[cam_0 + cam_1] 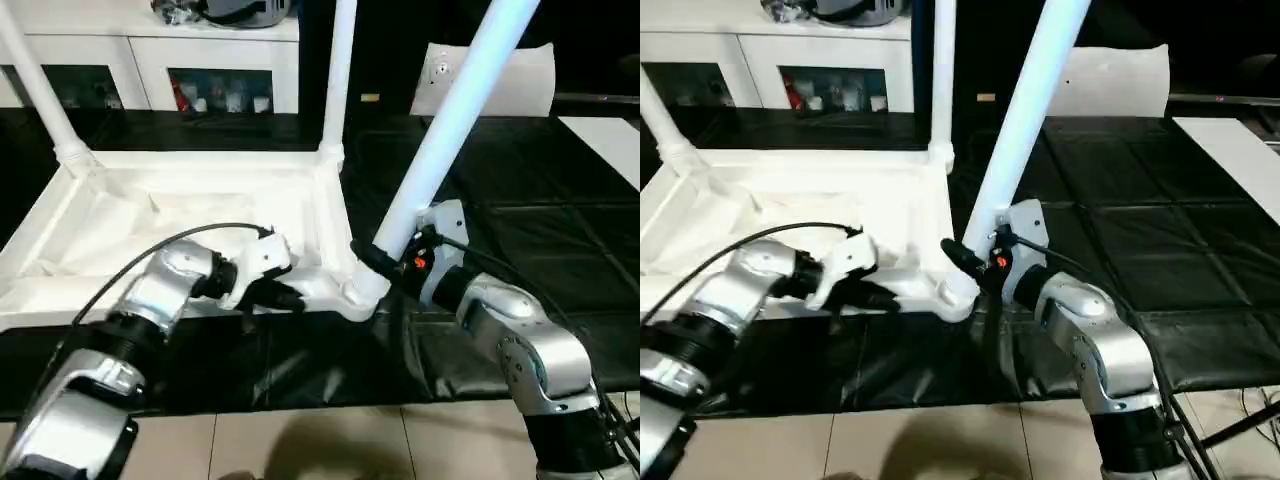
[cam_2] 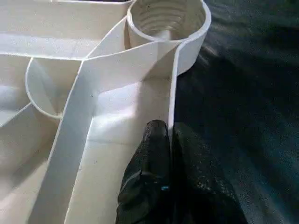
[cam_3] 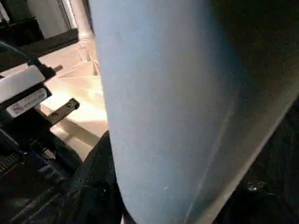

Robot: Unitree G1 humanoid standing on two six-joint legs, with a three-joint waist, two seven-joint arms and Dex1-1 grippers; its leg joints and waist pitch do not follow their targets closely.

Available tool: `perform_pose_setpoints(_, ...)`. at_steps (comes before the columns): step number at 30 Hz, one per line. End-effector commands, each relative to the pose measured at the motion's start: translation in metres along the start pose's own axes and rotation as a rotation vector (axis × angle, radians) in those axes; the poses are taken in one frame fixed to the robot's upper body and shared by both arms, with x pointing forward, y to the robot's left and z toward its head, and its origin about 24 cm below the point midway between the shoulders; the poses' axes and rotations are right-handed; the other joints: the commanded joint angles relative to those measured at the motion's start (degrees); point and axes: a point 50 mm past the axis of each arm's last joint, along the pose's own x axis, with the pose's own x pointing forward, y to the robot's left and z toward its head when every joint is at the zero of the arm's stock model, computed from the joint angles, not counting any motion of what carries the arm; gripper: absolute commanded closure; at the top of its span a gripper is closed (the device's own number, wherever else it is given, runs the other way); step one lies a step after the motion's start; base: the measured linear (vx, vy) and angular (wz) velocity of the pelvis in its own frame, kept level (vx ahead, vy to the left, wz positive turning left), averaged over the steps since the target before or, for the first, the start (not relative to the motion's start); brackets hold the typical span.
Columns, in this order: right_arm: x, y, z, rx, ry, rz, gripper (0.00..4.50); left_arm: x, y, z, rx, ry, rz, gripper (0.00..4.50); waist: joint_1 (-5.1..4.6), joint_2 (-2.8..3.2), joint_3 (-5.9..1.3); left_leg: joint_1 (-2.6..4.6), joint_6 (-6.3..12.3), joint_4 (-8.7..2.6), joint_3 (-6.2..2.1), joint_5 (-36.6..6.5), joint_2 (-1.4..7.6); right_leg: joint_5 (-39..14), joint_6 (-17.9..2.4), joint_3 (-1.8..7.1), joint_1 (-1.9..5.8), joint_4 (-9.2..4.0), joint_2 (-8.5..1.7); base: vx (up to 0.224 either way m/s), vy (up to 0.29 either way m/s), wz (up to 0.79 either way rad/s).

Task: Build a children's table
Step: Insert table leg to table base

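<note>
The children's table (image 1: 180,215) lies upside down on the black mat (image 1: 520,230), ribbed underside up, so its corner sockets face upward and can take legs. Two legs already stand in the far sockets: the far-left leg (image 1: 40,95) leaning left, the far-right leg (image 1: 338,75) close to upright. The work is now at the near-right corner socket (image 1: 362,290). The right gripper (image 1: 385,258) is clamped around the third leg (image 1: 455,120) just above its lower end, its black fingers wrapping the shaft low down, probably to give the best control over the tip as it meets the socket. The leg tilts up and away to the right rather than standing plumb, so it looks not yet fully seated; I judge it needs straightening and pressing or turning home, as the socket shows ridges inside in the left wrist view. The left gripper (image 2: 169,154) is pinched closed on the near rim (image 2: 174,88) of the table, one finger on each side of the thin wall, just left of that socket. That hold most likely steadies the light plastic top so it does not slide or tip while the leg is pushed in.
</note>
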Motion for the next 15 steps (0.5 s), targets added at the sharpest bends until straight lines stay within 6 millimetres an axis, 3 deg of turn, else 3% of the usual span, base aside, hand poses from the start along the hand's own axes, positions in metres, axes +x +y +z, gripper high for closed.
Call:
perform_pose_setpoints(1,0.002,-0.003,0.003,-0.047,0.002,0.015,2.6,0.006,-0.006,-0.014,-0.038,0.019,0.032,4.5,0.0,-0.11,-3.16,-0.01,-0.19,-5.09,-2.62,-8.9,5.54,-18.2,-10.7,4.18,2.21,-4.84,-6.97,0.0,0.0,0.0)
perform_pose_setpoints(2,0.003,-0.005,0.001,-0.053,0.02,0.023,2.6,0.007,-0.009,-0.012,0.018,0.007,0.006,4.5,-0.17,-0.39,-3.22,-0.07,0.21,-5.07,-2.54,-8.4,5.47,-17.5,-10.7,4.16,2.24,-4.83,-6.81,0.0,0.0,0.0)
perform_pose_setpoints(5,0.005,-0.006,-0.002,-0.055,0.038,0.031,2.6,0.006,-0.013,-0.012,0.079,0.009,-0.046,4.5,-0.33,-0.21,-3.42,-0.33,1.08,-4.93,-2.55,-6.5,5.37,-14.6,-11.1,4.14,2.35,-4.48,-6.78,0.0,0.0,0.0)
perform_pose_setpoints(7,0.008,-0.006,-0.005,-0.06,0.061,0.055,2.6,0.005,-0.016,-0.011,0.131,0.028,-0.09,4.5,-0.44,-0.3,-3.68,-0.51,2.2,-4.81,-2.45,-3.5,5.54,-9.3,-12.3,3.97,2.35,-3.8,-6.69,0.0,0.0,0.0)
perform_pose_setpoints(12,0.013,-0.006,-0.01,-0.059,0.087,0.088,2.6,0.004,-0.014,-0.007,0.143,0.001,-0.08,4.5,-0.44,-0.39,-3.79,-0.4,3.1,-4.57,-2.2,-1.5,5.55,-5.5,-13.9,3.97,2.39,-3.33,-6.76,0.0,0.0,0.0)
perform_pose_setpoints(15,0.015,-0.006,-0.012,-0.061,0.094,0.097,2.6,0.004,-0.013,-0.006,0.149,-0.002,-0.089,4.5,-0.5,-0.61,-3.68,-0.4,2.96,-4.62,-2.14,-2.5,5.56,-5.7,-14.1,3.95,2.41,-3.39,-6.75,0.0,0.0,0.0)
